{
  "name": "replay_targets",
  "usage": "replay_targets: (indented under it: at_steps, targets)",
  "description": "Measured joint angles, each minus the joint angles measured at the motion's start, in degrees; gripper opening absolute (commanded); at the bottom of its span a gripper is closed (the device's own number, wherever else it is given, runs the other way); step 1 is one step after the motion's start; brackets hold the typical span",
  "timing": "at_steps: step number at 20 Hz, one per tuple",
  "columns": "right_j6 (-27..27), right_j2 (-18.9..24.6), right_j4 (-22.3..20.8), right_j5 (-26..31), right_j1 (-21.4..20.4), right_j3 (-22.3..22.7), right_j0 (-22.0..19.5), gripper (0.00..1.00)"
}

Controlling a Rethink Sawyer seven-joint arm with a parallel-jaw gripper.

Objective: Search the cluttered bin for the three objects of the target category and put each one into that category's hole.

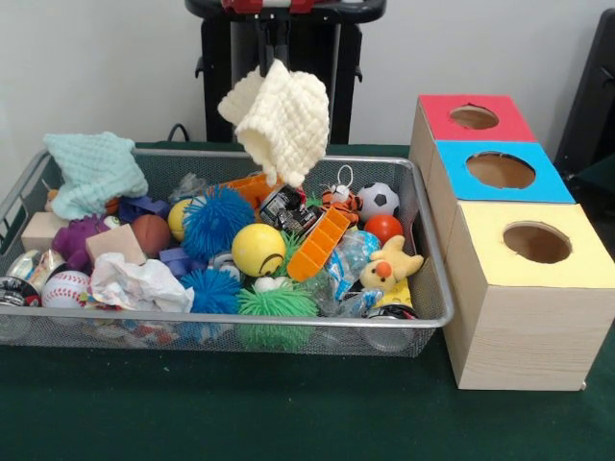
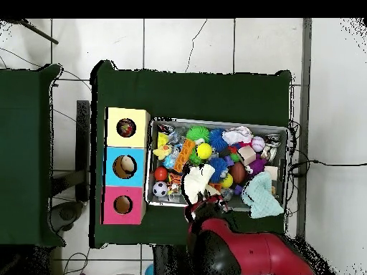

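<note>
Front view, nearest first: dark green desk (image 1: 288, 413), then wire mesh bin (image 1: 437, 288) packed with clutter. Along near wall: baseball (image 1: 65, 286), crumpled white paper (image 1: 139, 283), green spiky ball (image 1: 277, 309), yellow plush toy (image 1: 389, 269). Mid-bin: yellow ball (image 1: 258, 250), orange plastic tray (image 1: 322, 243) tilted, blue spiky ball (image 1: 217, 221). Far side: soccer ball (image 1: 379, 200), teal cloth (image 1: 93, 170) draped over left corner. Just right of bin, touching it: row of three wooden boxes, yellow-topped box (image 1: 528, 279) nearest, blue-topped box (image 1: 500, 173) next, red-topped box (image 1: 476, 117) farthest, each with round hole. Above bin's far side: cream knitted cloth (image 1: 279, 120) hanging clear of clutter, pinched by gripper (image 1: 274, 63) clenched on its top edge.
</note>
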Motion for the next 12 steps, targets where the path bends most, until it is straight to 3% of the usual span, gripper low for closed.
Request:
replay_targets:
  at_steps: [6, 7, 12]
  targets:
    - [0.0, 0.04, 0.41, 0.0, -2.62, 3.13, 0.01, 0.0]
    - [0.0, 0.07, 0.42, 0.0, -2.87, 3.82, 0.0, 1.0]
    - [0.0, 0.87, 0.66, 0.0, -2.95, 4.68, -0.2, 1.0]
